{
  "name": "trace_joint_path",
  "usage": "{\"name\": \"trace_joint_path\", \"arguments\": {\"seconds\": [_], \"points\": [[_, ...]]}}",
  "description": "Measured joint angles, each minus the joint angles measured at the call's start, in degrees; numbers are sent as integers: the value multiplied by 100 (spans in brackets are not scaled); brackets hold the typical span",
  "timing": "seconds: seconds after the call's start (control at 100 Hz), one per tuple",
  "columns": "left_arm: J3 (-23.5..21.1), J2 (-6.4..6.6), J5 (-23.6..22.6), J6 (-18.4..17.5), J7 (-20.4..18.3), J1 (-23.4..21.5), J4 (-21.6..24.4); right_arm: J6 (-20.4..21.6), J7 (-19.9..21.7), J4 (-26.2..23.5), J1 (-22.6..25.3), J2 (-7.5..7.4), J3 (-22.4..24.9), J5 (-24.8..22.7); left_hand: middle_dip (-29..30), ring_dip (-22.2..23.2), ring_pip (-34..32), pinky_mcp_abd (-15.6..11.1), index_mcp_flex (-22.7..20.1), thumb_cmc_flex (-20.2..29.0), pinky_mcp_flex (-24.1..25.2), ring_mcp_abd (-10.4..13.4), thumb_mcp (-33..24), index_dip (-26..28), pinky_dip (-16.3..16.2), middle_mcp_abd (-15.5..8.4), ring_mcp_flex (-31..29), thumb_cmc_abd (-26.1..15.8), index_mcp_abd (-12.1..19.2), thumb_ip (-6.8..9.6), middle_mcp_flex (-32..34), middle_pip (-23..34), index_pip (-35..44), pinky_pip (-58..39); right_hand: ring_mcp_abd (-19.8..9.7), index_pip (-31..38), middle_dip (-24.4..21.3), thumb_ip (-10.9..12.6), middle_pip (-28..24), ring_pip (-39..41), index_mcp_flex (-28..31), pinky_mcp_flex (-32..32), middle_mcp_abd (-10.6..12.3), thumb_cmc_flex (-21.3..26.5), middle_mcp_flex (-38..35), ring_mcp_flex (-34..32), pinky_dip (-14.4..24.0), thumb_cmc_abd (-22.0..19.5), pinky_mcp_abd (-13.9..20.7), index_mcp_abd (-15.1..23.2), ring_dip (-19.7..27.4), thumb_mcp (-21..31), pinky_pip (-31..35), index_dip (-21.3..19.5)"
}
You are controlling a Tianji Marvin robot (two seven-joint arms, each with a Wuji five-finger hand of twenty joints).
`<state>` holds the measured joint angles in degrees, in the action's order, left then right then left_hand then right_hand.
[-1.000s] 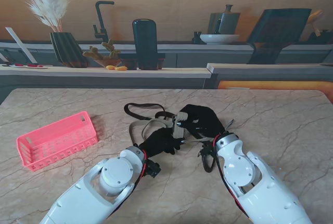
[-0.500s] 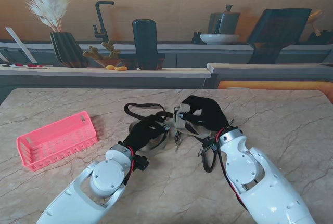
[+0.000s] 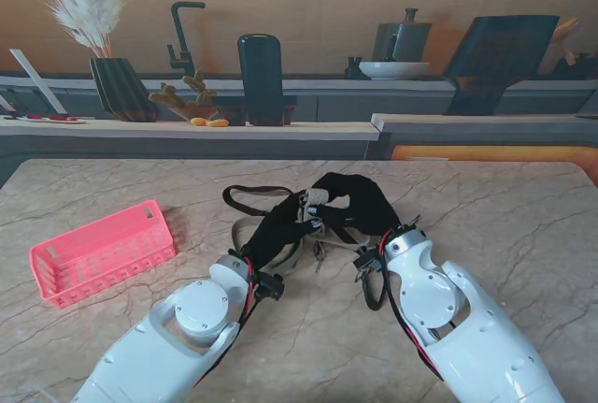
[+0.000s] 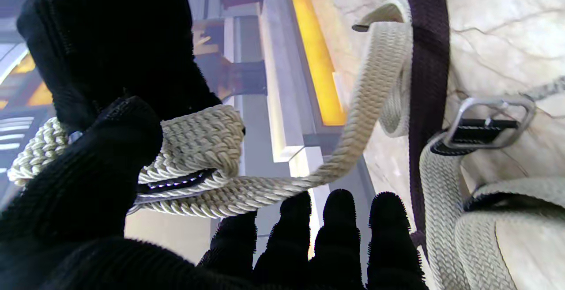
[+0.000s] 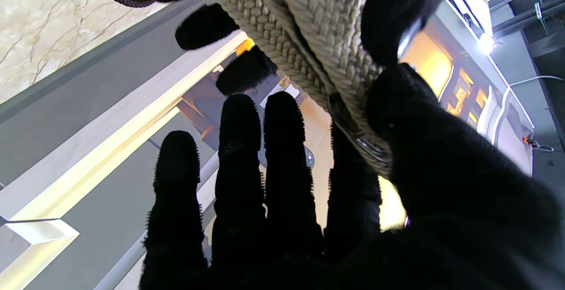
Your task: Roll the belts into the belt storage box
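While both gloved hands meet over the middle of the table [image 3: 486, 207], the started coil of the beige woven belt [image 4: 194, 148] sits pinched between them: the left hand [image 3: 276, 230] clamps it with thumb against the coil, its other fingers [image 4: 340, 219] extended under the trailing strap, and the right hand [image 3: 360, 202] grips the same coil from the opposite side, thumb pressed on the weave with its fingers [image 5: 238, 148] loosely spread past it. From the coil the belt's free length runs away from the left hand's fingertips down to the table, where it lies in loops beside a dark belt [image 4: 426, 82] and a metal buckle [image 4: 487, 122]. The pink storage box [image 3: 103, 253] stands well apart, out beyond the left arm's outer side, so the left hand is judged nearer for the drop-off once rolling is finished.
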<state>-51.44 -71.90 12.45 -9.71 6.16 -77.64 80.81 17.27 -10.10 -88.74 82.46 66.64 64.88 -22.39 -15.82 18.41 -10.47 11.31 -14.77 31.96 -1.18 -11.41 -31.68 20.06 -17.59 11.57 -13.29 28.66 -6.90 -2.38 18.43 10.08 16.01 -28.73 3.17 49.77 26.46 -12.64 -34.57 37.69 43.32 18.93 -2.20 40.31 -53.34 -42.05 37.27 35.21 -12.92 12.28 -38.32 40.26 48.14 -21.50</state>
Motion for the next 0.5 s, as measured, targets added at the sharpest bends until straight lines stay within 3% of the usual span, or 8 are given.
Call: {"name": "trace_joint_path", "arguments": {"seconds": [0.1,0.25,0.37,0.43,0.5], "points": [[9,-55,91,31,-2,-3,5,6,45,30,-24,1,-31,53,-24,0,-66,40,-12,25,-217,67,-333,138,0,-79,-419,65,46,0,445,171,292,-94,-2,0,0,0,0,-11,0,-1,0,-1,1,0,0,0,0,4,9,0,-22,-16],[102,-100,48,57,195,-10,29,8,47,93,-72,6,-116,146,-167,75,-506,329,-278,733,-553,124,-544,572,-267,-220,-1228,50,53,0,1331,598,1100,-970,-6,0,0,0,1,-70,0,-59,0,-53,60,0,0,0,0,88,17,0,-59,-26],[117,-139,37,121,323,-64,92,8,9,144,-98,22,-145,141,-458,358,-1152,372,-430,1586,-888,101,-506,800,-589,-284,-1932,-701,-6,-80,2072,1011,1376,-1750,-111,0,0,0,1,73,-29,-60,0,-53,62,-15,0,0,0,187,-10,0,-71,-27],[115,-161,17,184,467,-104,143,8,-11,158,-99,30,-148,133,-945,594,-1567,375,-569,2362,-1066,-14,22,843,-734,-282,-2266,-918,-6,-300,2491,1089,1518,-2123,-194,0,0,0,1,131,-61,-61,7,-53,64,-16,0,0,0,234,-16,2,-87,-27],[98,-180,-20,259,518,-141,196,3,-43,169,-93,38,-147,123,-1272,781,-1925,375,-575,3307,-1210,-118,1208,844,-844,-278,-2446,-1294,-6,-292,2793,1088,1674,-2393,-256,0,0,0,1,218,-68,-61,37,-52,65,-28,0,0,0,272,-68,2,-99,-27]]}}
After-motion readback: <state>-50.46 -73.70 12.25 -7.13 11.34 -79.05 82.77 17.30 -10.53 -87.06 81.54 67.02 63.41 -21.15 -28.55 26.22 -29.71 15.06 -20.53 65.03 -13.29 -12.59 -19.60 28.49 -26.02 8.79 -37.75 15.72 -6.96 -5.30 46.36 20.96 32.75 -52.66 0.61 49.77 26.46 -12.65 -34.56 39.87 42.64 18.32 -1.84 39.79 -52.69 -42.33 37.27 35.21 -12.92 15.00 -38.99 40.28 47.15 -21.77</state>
